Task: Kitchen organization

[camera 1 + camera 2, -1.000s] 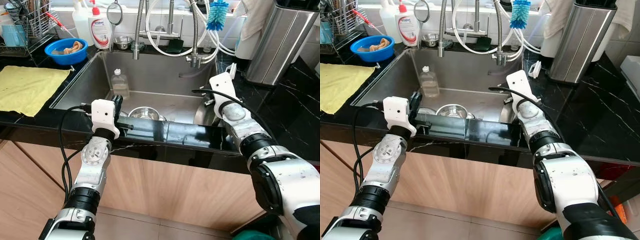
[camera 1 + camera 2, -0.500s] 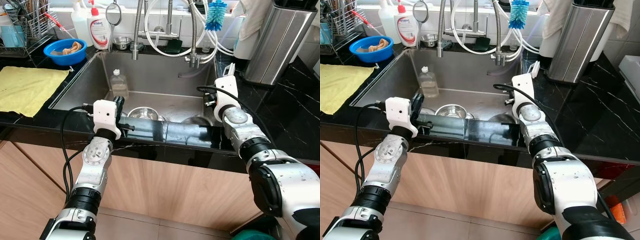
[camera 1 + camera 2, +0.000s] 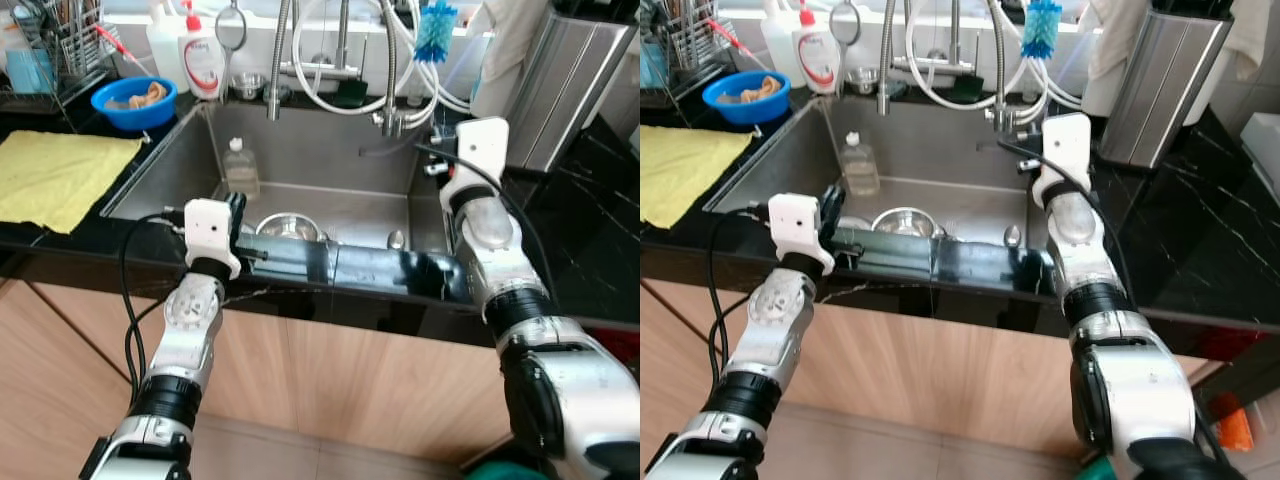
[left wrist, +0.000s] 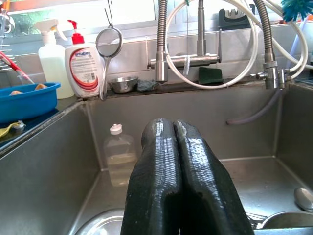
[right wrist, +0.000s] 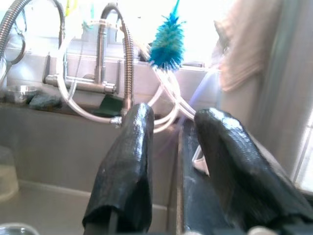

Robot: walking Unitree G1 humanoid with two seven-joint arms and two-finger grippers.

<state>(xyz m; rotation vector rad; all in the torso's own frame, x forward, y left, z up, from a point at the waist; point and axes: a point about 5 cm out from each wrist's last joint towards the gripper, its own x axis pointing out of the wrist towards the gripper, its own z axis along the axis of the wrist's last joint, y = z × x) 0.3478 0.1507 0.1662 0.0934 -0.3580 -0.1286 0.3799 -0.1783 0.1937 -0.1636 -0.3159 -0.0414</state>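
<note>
The steel sink (image 3: 320, 150) holds a steel bowl (image 3: 290, 227), a clear plastic bottle (image 3: 239, 168) standing against its left wall, and a spoon (image 3: 396, 240) at the right. My left gripper (image 4: 173, 127) rests at the sink's front edge, shut with nothing between its fingers, pointing toward the bottle (image 4: 119, 154). My right gripper (image 5: 173, 117) is raised over the sink's right rim, open and empty, facing the faucet hoses and the blue brush (image 5: 167, 45).
A yellow cloth (image 3: 50, 175) lies on the black counter at the left, behind it a blue bowl (image 3: 132, 98), a dish rack (image 3: 50, 50) and a soap bottle (image 3: 203, 62). A tall steel bin (image 3: 575, 90) stands at the right.
My right arm has lifted out of the sink's right side and now stands higher, above the rim. The left arm has stayed where it was.
</note>
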